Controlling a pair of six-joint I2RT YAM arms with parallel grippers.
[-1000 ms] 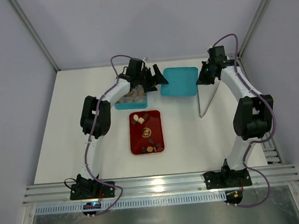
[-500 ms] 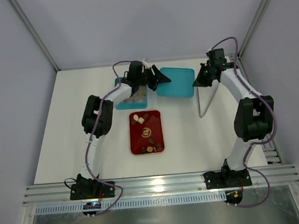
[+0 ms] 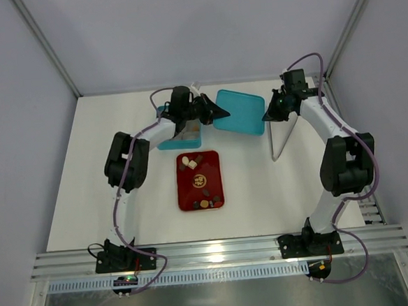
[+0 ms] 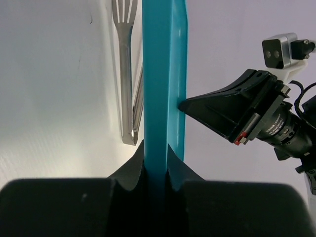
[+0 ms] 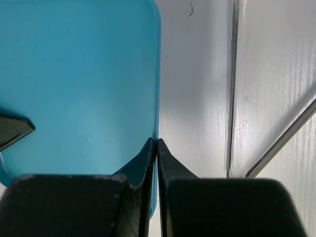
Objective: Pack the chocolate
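Note:
The chocolate point(image 3: 200, 179) lies as several small brown and cream pieces on a red tray point(image 3: 182, 193) at mid-table. A teal lid point(image 3: 242, 112) hangs tilted between both arms. My left gripper point(image 3: 220, 112) point(image 4: 157, 148) is shut on the lid's point(image 4: 163, 74) left edge. At the opposite edge my right gripper point(image 3: 266, 115) point(image 5: 157, 144) pinches the lid's point(image 5: 79, 84) thin rim. The teal box point(image 3: 179, 145) with pale cups inside sits under my left arm, partly hidden by it.
Metal tongs point(image 3: 283, 137) point(image 4: 129, 74) point(image 5: 232, 89) lie on the white table right of the lid, under my right arm. The enclosure's walls and frame posts close in the back and sides.
My left gripper has closed from wide open onto the lid's left edge. The lid has shifted a little left toward the box and tilted. My right gripper followed it left.

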